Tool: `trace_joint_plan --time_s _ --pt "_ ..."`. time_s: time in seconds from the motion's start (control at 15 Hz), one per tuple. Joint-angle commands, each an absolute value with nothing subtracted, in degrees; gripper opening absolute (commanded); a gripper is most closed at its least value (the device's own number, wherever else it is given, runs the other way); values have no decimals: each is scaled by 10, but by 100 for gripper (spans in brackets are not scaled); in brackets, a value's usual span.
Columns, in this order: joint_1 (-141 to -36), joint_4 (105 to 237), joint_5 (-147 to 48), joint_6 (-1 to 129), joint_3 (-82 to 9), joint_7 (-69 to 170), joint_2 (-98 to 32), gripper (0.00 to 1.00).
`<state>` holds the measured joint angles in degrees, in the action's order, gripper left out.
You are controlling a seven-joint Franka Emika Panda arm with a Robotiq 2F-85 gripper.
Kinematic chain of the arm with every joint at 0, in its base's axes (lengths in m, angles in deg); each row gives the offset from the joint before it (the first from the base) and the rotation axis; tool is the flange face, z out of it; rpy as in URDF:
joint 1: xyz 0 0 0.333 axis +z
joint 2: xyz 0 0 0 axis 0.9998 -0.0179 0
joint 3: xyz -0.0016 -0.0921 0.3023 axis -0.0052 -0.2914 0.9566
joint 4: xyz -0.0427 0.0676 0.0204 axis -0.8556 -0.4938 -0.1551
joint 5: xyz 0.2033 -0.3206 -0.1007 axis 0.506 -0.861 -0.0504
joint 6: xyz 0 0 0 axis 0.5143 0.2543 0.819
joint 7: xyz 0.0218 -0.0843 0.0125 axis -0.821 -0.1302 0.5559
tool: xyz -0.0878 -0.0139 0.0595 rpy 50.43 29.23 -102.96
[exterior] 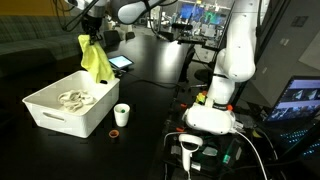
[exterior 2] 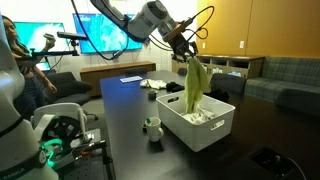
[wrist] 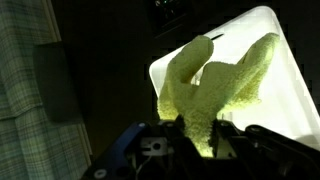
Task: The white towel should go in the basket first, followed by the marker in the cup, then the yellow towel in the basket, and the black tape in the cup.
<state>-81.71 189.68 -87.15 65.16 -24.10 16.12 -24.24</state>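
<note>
The jaws are clamped on the top of the yellow towel point(exterior: 97, 62), which hangs over the basket point(exterior: 60, 120) where the white towel point(exterior: 75, 99) already lies. This looks like step three; next, lower slightly and release.

The yellow towel point(wrist: 215, 90) hides much of the basket point(wrist: 296, 100).

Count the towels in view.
2. The off-white soft cloth towel lies inside the large white plastic basket; the bright yellow-green cloth towel hangs from the shut hand above it. None apparently hidden.
</note>
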Motion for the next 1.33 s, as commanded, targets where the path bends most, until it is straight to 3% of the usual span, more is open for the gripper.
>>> trace_joint_plan --time_s 0.0,1.27 --pt "-806 1835 -861 633 -231 121 -287 5" --pt "-771 1796 -861 631 -194 0 -343 4"
